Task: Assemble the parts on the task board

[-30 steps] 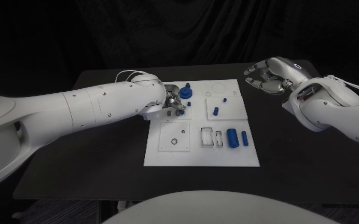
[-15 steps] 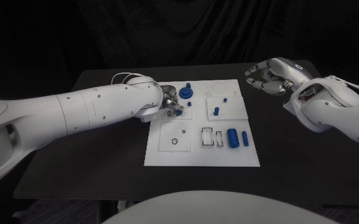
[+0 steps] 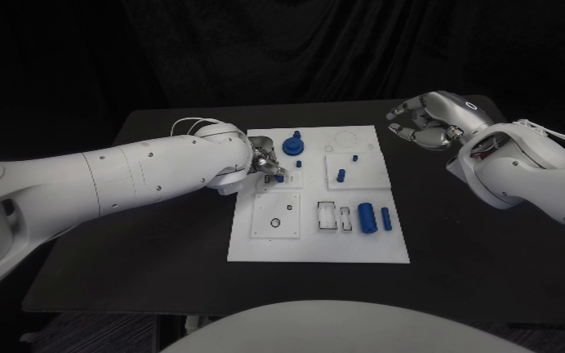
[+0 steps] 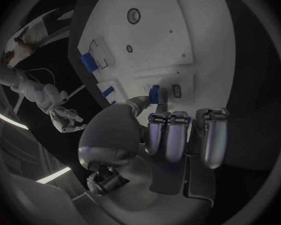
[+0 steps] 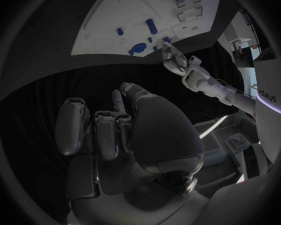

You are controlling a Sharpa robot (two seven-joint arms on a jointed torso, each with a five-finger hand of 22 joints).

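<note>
The white task board (image 3: 318,248) lies mid-table. My left hand (image 3: 266,163) hovers over its far left panel and pinches a small blue part (image 4: 154,94) between thumb and fingertip, right beside a small rectangular slot (image 4: 176,90). Near that hand stand a blue gear-like part (image 3: 293,145) and a small blue peg (image 3: 298,163). Another blue peg (image 3: 339,176) stands on the far right panel. A blue cylinder (image 3: 367,216) and a thin blue bar (image 3: 385,218) lie at the near right. My right hand (image 3: 426,121) hangs above the table off the board's far right corner, fingers curled, holding nothing.
The near left panel (image 3: 276,216) has a small black ring and holes. White rectangular frames (image 3: 332,216) sit beside the blue cylinder. Black table (image 3: 153,247) runs around the board on all sides, and a dark curtain hangs behind.
My left forearm has barely moved, and the hand stays over the far left panel with the blue part. The right hand has not moved.
</note>
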